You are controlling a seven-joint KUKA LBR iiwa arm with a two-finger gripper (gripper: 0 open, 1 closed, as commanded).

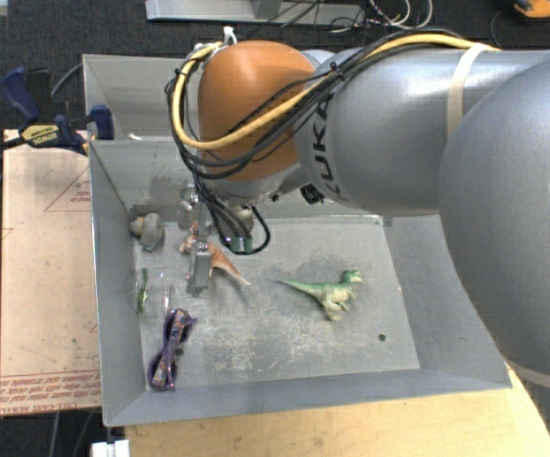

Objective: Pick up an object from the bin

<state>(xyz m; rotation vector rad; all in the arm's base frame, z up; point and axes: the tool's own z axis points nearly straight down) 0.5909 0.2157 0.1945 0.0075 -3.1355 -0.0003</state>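
Arm down beside orange dinosaur in left half of bin

Arm (pixel 427 122) fills the upper right, a broad grey body reaching in from the right, with an orange cover (pixel 246 103) at its wrist and yellow and black cables (pixel 185 141) looped round that cover. Below it lies the grey metal bin (pixel 284 350), its floor scuffed and mostly bare.

The tool (pixel 199 279) hangs under the orange cover, low in the left half of the bin and close to the floor. Whether it is released or clenched cannot be told here, and nothing can be seen gripped in it.

A green dinosaur (pixel 327 291) lies on its side near the middle of the floor, well apart from the tool, to its right. A pair of purple glasses (pixel 168 348) lies near the front left corner.

An orange dinosaur (pixel 227 268), the thing nearest the tool, lies just beside the tool's tip on its right, seeming to touch it. A grey lump (pixel 147 227) sits near the left wall, behind and left of the tool. A small green piece (pixel 143 291) lies by the left wall, between the lump and the glasses.
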